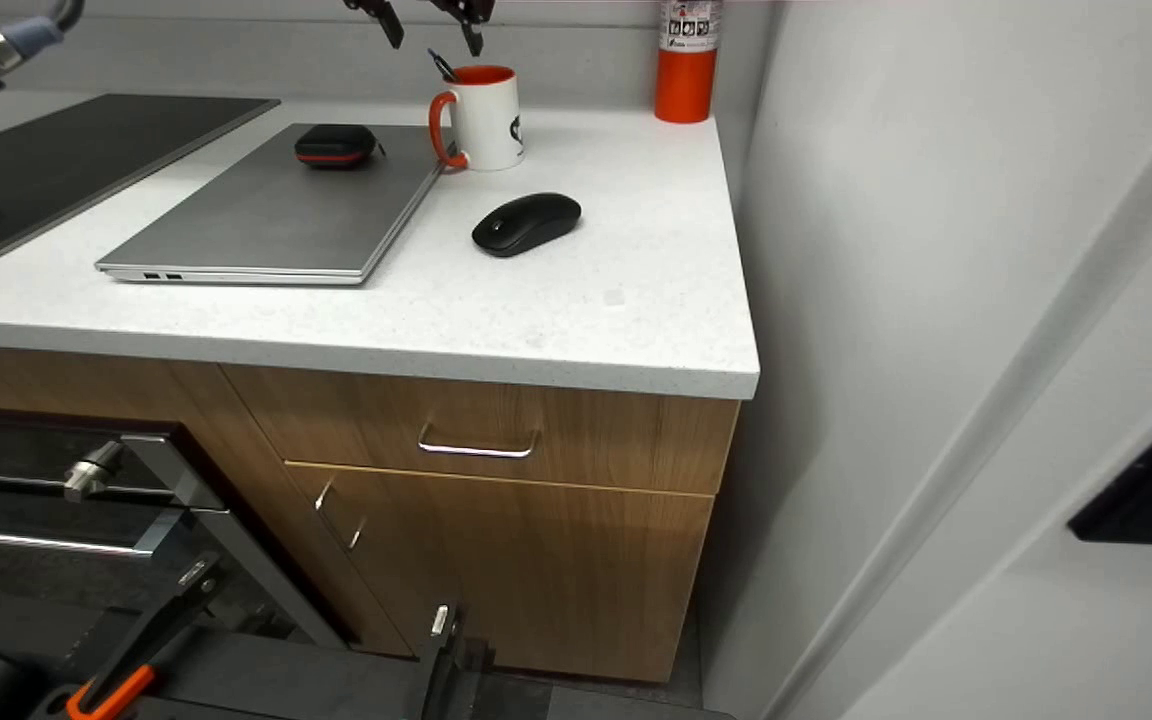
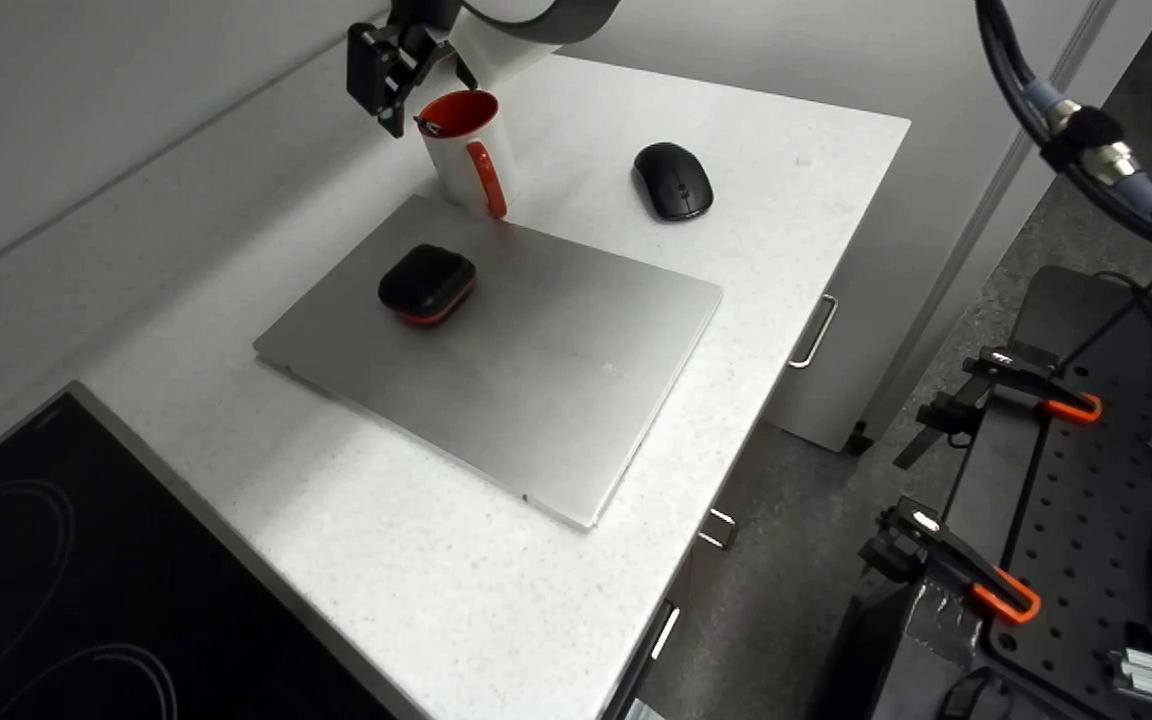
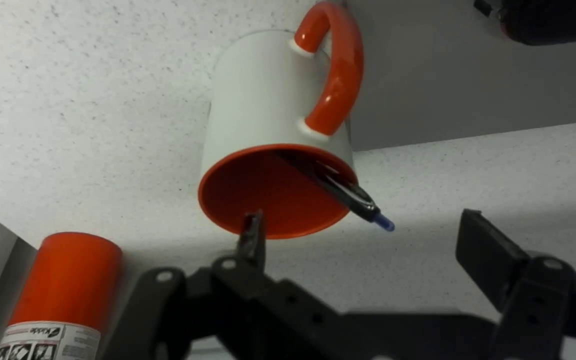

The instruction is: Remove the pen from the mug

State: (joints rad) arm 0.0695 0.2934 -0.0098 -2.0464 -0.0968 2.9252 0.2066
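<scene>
White speckled counter (image 1: 656,260); mug (image 1: 491,122) upright by a closed laptop (image 1: 266,215), whether touching unclear. Pen (image 3: 345,192) inside the mug, leaning past the rim toward four o'clock in the wrist view, so its blue end juts out, offering a grip. Gripper (image 3: 361,217), above the mug, has its fingers wide apart, holding nothing; spread, I judge, to straddle that end, then pinch and lift.

Close wrist view into mug (image 3: 268,127)

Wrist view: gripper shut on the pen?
No, the gripper is wide open, and the pen leans in the white mug, its blue end sticking out.
</scene>
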